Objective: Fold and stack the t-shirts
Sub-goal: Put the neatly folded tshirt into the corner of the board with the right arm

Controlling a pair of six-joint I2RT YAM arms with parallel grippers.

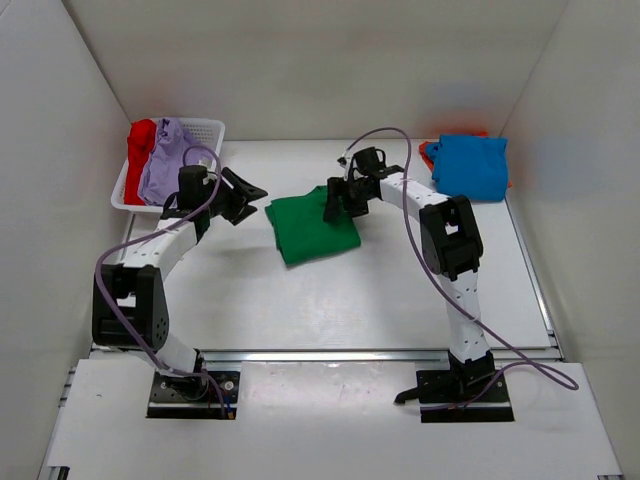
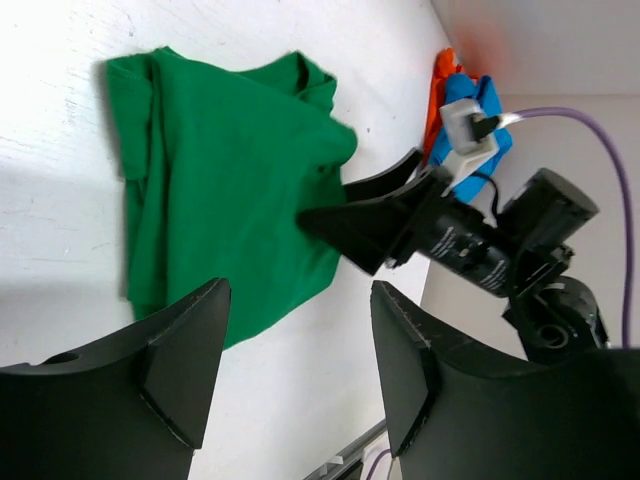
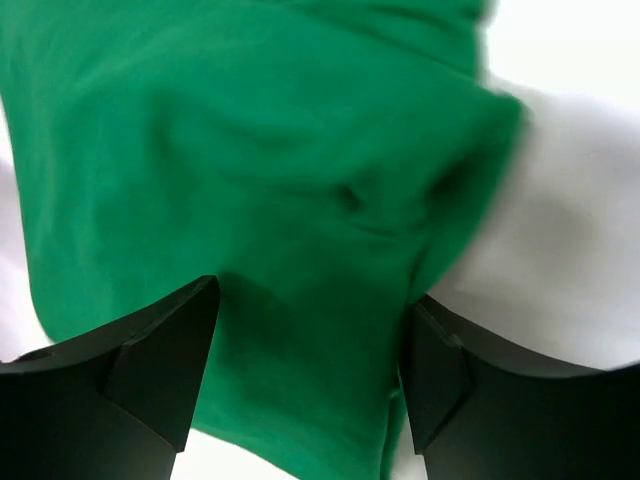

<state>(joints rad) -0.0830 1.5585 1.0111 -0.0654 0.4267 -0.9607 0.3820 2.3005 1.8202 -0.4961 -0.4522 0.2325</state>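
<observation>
The bright green t-shirt (image 1: 312,230) lies folded on the white table (image 1: 250,290), mid-field. My right gripper (image 1: 335,207) hovers open over its right half; in the right wrist view green cloth (image 3: 260,150) fills the space beyond the spread fingers (image 3: 165,360), with the shirt's right edge between them. My left gripper (image 1: 250,195) stands open just left of the shirt, off the cloth; its wrist view shows the green shirt (image 2: 220,190) ahead and bare table between the fingertips (image 2: 195,360). A folded blue t-shirt (image 1: 470,166) lies on a red one (image 1: 428,152) at the back right.
A white mesh basket (image 1: 205,128) at the back left holds a red shirt (image 1: 140,148) and a lavender shirt (image 1: 166,160). White walls close in on three sides. A metal rail (image 1: 320,353) runs along the table's near edge.
</observation>
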